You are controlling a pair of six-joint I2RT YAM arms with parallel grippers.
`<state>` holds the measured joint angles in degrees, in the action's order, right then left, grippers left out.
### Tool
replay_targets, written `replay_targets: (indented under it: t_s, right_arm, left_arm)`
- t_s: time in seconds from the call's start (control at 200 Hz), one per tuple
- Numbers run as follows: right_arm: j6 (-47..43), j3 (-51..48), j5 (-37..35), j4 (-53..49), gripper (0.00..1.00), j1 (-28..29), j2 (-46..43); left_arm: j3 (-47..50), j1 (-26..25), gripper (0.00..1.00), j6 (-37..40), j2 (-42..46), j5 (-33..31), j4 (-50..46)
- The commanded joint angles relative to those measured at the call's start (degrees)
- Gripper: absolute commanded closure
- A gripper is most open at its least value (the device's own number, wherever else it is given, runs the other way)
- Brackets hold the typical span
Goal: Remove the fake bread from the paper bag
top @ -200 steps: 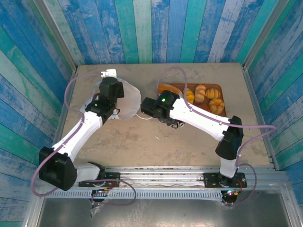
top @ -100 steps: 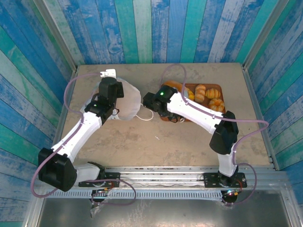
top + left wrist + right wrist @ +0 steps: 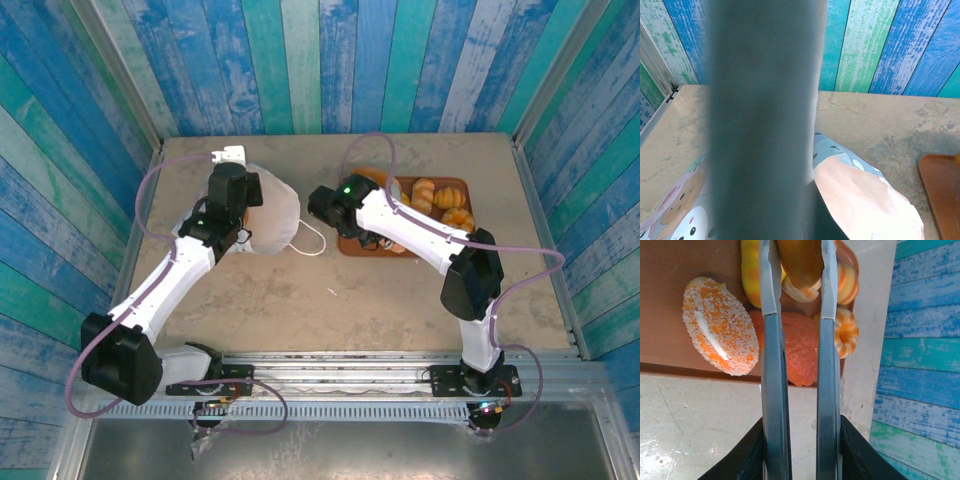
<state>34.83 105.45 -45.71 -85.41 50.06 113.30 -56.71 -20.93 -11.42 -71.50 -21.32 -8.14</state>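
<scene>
Right gripper [image 3: 796,260] was closed on a brown loaf [image 3: 801,262], which we saw pinched between its two fingers [image 3: 771,390] over the tray [image 3: 670,295]. The loaf hung above the bread lying on the tray, and we could not tell whether it touched any piece below it.

On the tray we counted a sugared oval [image 3: 720,335] close to one long edge. A red roll [image 3: 801,352] sat at that same edge, just beside the oval. A ridged bun [image 3: 846,332] sat on the red roll's other side. Farther in from that edge lay a yellow piece [image 3: 751,280] and a striped bun [image 3: 849,280], both partly hidden by the fingers and the loaf.

We saw the bag [image 3: 272,215] lying on its side on the table [image 3: 330,300], left of the tray in the top view, near it but not touching. Its cord [image 3: 312,240] looped out on the table between the bag and the tray. From the left wrist the bag showed printed cartoon faces and a plain pale panel, with the tray's corner beyond it to the right.

Over the bag, on the side away from the tray, the left gripper [image 3: 765,150] was closed. It showed as a single blurred bar, and we could not tell whether any paper was pinched in it. We could not see inside the bag.
</scene>
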Motion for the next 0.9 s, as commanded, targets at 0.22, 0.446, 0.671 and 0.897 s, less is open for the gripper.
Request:
replay_targets:
  t_s: [0.22,0.446,0.671,0.897]
  right_arm:
    - [-8.6,-5.6,-4.3,9.9,0.77,-1.6,-0.7]
    - [-12.4,-9.6,-3.9,15.7,0.77,-1.8,-2.3]
    - [-15.0,-12.7,-4.0,18.4,0.74,-2.0,-2.5]
    - [-14.8,-15.3,-3.6,18.6,0.72,-2.3,-3.1]
  left_arm:
    - [0.3,0.3,1.0,-0.8,2.2,0.3,1.7]
    - [0.3,0.3,1.0,-1.2,2.1,0.6,1.7]
    - [0.3,0.3,1.0,-1.5,2.1,1.0,1.7]
    - [0.1,0.3,1.0,-1.6,2.4,1.1,1.6]
